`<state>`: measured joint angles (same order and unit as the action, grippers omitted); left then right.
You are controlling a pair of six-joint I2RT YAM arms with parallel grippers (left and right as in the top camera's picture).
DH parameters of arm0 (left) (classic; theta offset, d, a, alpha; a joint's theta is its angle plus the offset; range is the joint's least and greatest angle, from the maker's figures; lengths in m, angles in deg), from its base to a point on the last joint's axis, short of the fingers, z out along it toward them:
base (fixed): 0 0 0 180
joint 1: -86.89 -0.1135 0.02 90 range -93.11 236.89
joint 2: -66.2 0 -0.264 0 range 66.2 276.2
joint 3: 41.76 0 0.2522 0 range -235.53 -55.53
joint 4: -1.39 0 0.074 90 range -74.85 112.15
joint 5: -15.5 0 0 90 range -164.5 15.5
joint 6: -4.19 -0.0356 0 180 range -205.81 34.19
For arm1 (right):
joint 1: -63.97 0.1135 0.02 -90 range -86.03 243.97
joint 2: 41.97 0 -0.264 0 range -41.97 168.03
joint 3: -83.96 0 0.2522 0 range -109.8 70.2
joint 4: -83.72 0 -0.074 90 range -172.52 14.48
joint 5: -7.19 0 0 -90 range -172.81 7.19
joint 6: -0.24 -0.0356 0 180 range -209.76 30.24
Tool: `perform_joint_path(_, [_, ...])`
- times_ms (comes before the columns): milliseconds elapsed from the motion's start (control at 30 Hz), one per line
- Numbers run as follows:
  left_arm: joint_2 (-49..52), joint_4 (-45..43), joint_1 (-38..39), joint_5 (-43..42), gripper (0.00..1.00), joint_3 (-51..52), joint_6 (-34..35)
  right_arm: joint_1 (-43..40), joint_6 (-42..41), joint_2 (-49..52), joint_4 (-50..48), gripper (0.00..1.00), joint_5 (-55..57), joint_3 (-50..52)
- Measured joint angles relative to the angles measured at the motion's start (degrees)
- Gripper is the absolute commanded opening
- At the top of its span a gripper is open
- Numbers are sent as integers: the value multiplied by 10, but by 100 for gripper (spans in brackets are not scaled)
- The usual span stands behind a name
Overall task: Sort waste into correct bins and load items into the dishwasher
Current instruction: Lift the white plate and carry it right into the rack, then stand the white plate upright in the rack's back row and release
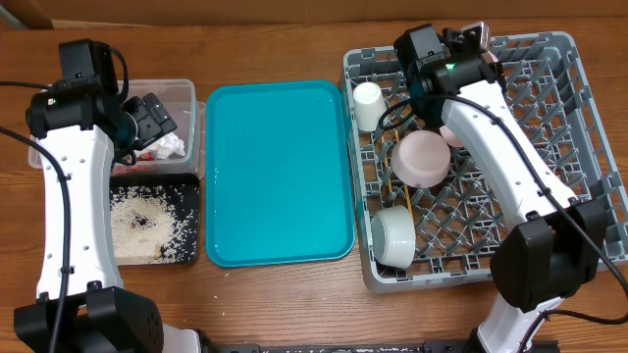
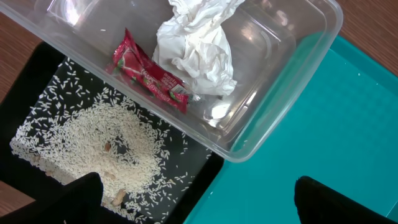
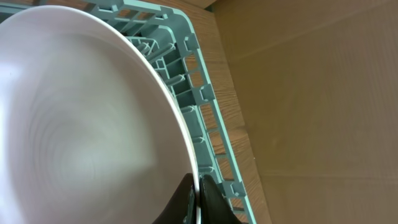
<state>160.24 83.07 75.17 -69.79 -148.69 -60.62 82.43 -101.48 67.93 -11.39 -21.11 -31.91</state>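
The pale pink plate (image 3: 93,124) is over the grey dish rack (image 3: 208,118), close to the rack's far rim. Its thin edge is pinched between the closed fingers of the right gripper (image 3: 196,186), and I cannot tell whether it rests on the pegs yet. It is shallow, smooth and glossy, with faint rings across its face, so the hold is a slim one on a slippery edge. Loading looks to be the step in hand, and probably a late one: a white cup (image 1: 368,103) and a whitish bowl (image 1: 395,235) already sit in the rack, along with a second, pale pink bowl. The next move calls for settling the plate between pegs until it stands by itself, then opening the fingers and lifting away without dragging the rim. Farther out, the teal tray (image 2: 348,124) is bare, the crumpled napkin (image 2: 196,50) and red packet (image 2: 149,71) lie in the clear tub (image 2: 292,74), and the rice (image 2: 106,149) lies in the black tray (image 2: 37,81). The left gripper (image 2: 198,180) hangs over the tub's corner, spread wide and holding nothing
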Motion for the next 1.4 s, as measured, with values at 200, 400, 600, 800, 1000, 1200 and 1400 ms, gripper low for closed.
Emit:
perform_joint_path(200, [0,0,0,0,100,0,0,0,0,0,-5,8,-16,0])
perform_joint_path(400, [0,0,0,0,100,0,0,0,15,0,-20,18,-30,0])
perform_joint_path(600, [0,0,0,0,100,0,0,0,60,0,-44,24,-49,0])
perform_joint_path(800, [0,0,0,0,100,0,0,0,81,0,-46,36,-84,0])
perform_joint_path(1000, [0,0,0,0,100,0,0,0,90,0,-47,39,-82,0])
perform_joint_path(1200, [0,0,0,0,100,0,0,7,90,0,-47,40,-80,0])
perform_joint_path(1400, [0,0,0,0,100,0,0,51,90,0,-60,51,-143,0])
